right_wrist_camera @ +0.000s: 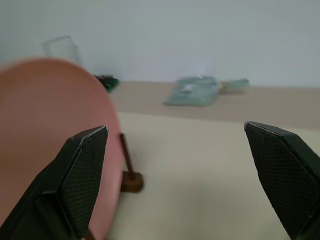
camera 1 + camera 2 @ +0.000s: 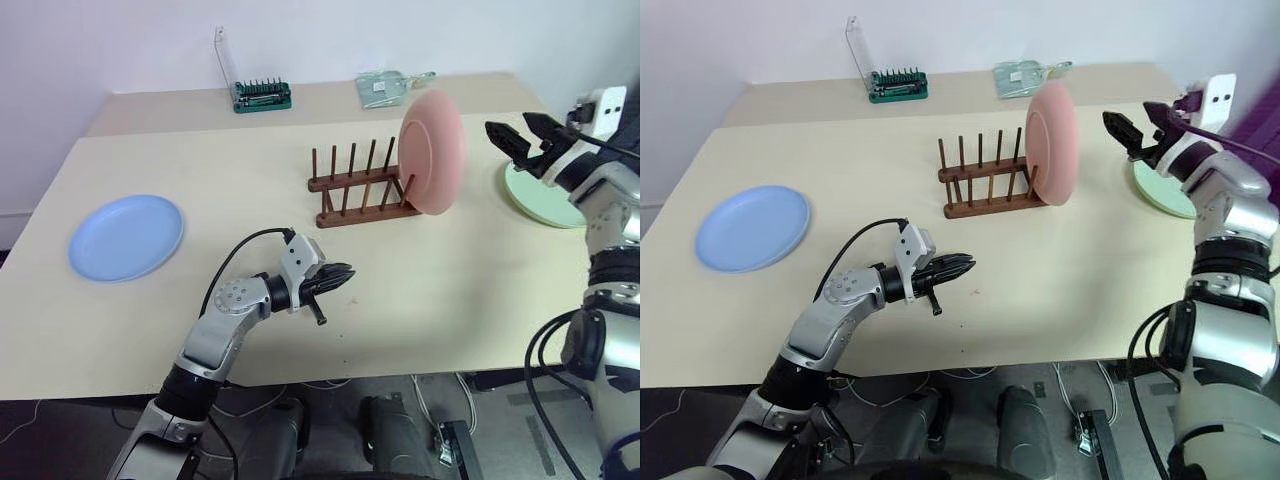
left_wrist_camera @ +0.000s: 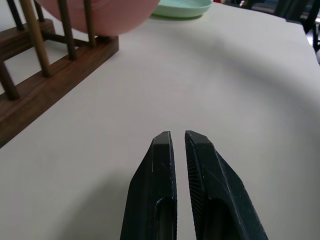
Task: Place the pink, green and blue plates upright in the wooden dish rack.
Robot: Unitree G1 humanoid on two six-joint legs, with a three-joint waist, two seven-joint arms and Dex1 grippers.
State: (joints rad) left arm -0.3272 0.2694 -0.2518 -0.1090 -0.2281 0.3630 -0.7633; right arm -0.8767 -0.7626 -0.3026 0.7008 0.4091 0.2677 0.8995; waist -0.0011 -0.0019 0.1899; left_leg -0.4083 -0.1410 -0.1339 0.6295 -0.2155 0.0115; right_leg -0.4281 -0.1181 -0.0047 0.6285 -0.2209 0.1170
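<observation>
A lab or test room: a plain beige desk point(image 2: 420, 290) against a bare white wall, a green screwdriver-bit set point(image 2: 262, 95) at its far edge, loose cables point(image 2: 440, 400) on the floor beneath.

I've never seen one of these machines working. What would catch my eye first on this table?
Probably the pink plate, standing upright at the right end of the wooden dish rack in the middle of the table. Just to its right hangs the right claw, wide open and empty, above a green plate lying flat. Far to the left a blue plate lies flat.
</observation>
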